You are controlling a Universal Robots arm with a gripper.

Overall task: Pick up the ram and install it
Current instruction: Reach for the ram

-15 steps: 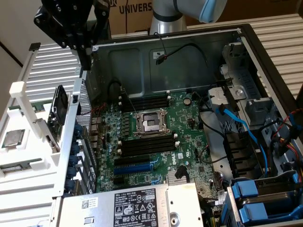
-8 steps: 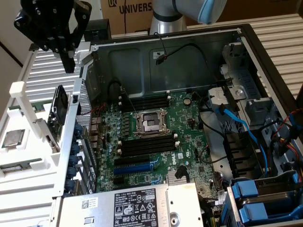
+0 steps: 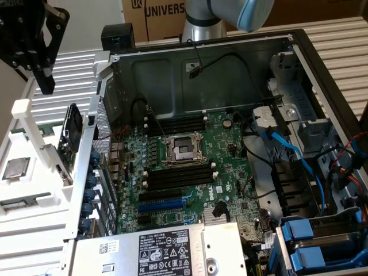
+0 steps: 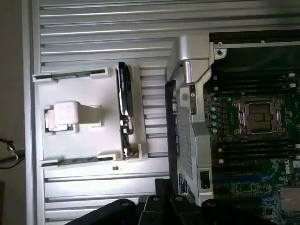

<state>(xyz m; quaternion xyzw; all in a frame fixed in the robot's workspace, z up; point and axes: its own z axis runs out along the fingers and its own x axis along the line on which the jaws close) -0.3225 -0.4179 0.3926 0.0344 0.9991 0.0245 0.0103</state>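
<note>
Green motherboard (image 3: 227, 167), white plastic holder (image 4: 93, 140), ribbed silver tabletop (image 4: 103, 28), blue cable (image 3: 294, 154), black memory slots (image 3: 178, 175)

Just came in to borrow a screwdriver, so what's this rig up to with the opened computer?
A robot arm's black claw hangs above the white plastic holder beside the open metal computer case. The long, thin green memory stick stands on edge in that holder, not gripped. The long black memory slots on the green motherboard look empty.
</note>
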